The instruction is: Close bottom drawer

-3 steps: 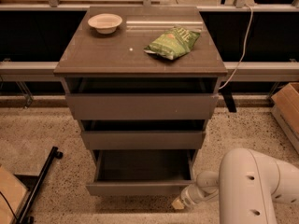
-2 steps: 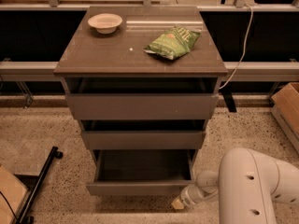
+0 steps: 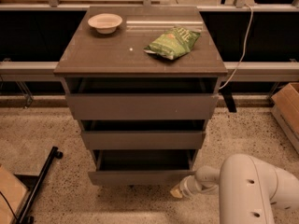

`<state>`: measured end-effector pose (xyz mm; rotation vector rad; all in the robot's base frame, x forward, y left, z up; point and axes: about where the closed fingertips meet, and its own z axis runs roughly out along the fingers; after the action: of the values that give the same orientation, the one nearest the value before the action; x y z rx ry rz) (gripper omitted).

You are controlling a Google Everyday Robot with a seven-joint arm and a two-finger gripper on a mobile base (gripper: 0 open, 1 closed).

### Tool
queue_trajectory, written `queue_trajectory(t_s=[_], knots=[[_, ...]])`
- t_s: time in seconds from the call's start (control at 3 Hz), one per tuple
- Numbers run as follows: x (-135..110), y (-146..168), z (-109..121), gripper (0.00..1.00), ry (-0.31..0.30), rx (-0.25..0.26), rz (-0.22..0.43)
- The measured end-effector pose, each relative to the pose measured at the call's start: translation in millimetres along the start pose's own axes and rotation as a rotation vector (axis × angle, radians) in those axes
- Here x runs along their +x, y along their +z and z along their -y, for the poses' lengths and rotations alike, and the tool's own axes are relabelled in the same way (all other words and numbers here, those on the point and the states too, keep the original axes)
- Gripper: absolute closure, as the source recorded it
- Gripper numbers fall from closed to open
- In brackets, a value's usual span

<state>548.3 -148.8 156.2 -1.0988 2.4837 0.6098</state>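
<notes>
The bottom drawer [image 3: 140, 177] is the lowest of three in the grey-brown cabinet [image 3: 140, 55]. It stands partly open, with its flat front pulled out a little past the middle drawer [image 3: 142, 140] and a dark strip of its inside showing. My gripper [image 3: 177, 191] is low at the drawer's right front corner, right by the front panel. Its tip is pale yellow. My white arm [image 3: 252, 190] comes in from the lower right.
The top drawer [image 3: 140, 106] is slightly open too. A white bowl [image 3: 105, 22] and a green chip bag [image 3: 174, 42] lie on the cabinet top. A cardboard box [image 3: 287, 108] stands at right. A black stand leg [image 3: 39, 183] lies on the floor at left.
The bottom drawer has slid in, so less of its inside shows. My gripper has moved forward with the drawer's front corner.
</notes>
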Motion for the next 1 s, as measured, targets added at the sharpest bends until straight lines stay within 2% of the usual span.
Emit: queue_trajectory(t_s=[0.33,0.67,1.0], knots=[[0,8,0,1.00,-0.004,0.006,-0.001],[-7,23,17,1.00,-0.031,0.020,0.026],[-29,29,55,0.81,-0.063,0.076,0.039]])
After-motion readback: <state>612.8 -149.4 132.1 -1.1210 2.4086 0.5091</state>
